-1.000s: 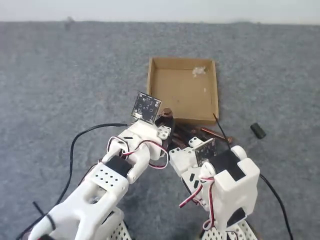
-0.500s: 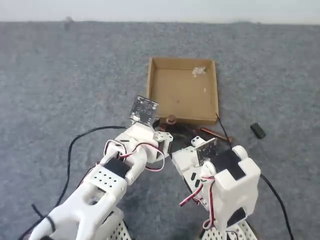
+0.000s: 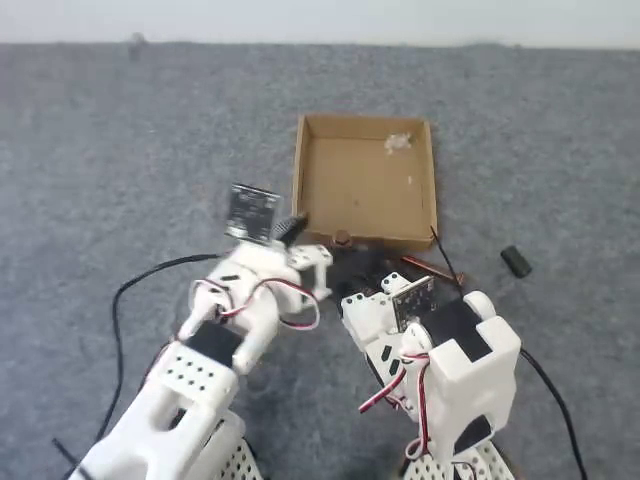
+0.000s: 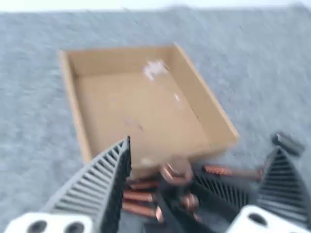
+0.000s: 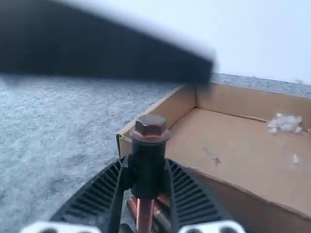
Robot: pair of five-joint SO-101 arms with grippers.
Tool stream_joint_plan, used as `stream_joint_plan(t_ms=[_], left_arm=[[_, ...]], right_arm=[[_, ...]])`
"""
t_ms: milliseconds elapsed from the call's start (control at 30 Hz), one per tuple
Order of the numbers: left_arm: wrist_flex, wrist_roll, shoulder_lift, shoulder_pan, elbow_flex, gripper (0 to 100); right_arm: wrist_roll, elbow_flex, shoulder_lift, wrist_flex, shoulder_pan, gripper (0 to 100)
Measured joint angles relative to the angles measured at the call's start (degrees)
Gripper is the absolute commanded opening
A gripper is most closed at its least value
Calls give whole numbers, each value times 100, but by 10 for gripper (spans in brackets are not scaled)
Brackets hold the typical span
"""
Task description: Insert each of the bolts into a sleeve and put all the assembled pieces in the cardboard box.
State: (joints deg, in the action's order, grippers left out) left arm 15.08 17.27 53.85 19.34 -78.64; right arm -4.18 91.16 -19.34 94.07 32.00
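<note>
My right gripper (image 5: 146,169) is clamped on a black sleeve (image 5: 147,160) with a bolt (image 5: 149,127) upright in it, just short of the cardboard box's (image 3: 360,190) near wall. My left gripper (image 4: 203,148) hangs spread wide by the near-left corner. Loose bolts (image 4: 138,196) crowd the surface (image 3: 130,130) under that wall. Grey surface stretches wide to the left of the box.

You have a grey carpeted surface (image 3: 120,130) under everything | a white wall (image 3: 320,20) meets its far edge | a black cable (image 3: 117,320) loops across it | a white tuft of fluff (image 3: 398,143) lies inside the cardboard box (image 3: 298,170), by its far wall
</note>
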Motion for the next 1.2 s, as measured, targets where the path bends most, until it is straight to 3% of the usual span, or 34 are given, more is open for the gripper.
stream_joint_plan(t_ms=[267,533,667,900,1067,1200], left_arm=[[193,413,589,-378,-44,381],[431,448,607,-897,-246,2],[431,422,607,-1275,-527,27],[431,-290,607,-1881,-1125,19],[431,-422,607,-1916,-1240,19],[431,-431,607,-1925,-1240,22]], right_arm=[[0,0,0,-114,0,6],[0,0,0,-114,0,6],[0,0,0,-114,0,6],[0,0,0,-114,0,6],[0,70,229,-176,-299,6],[0,246,932,-862,-448,6]])
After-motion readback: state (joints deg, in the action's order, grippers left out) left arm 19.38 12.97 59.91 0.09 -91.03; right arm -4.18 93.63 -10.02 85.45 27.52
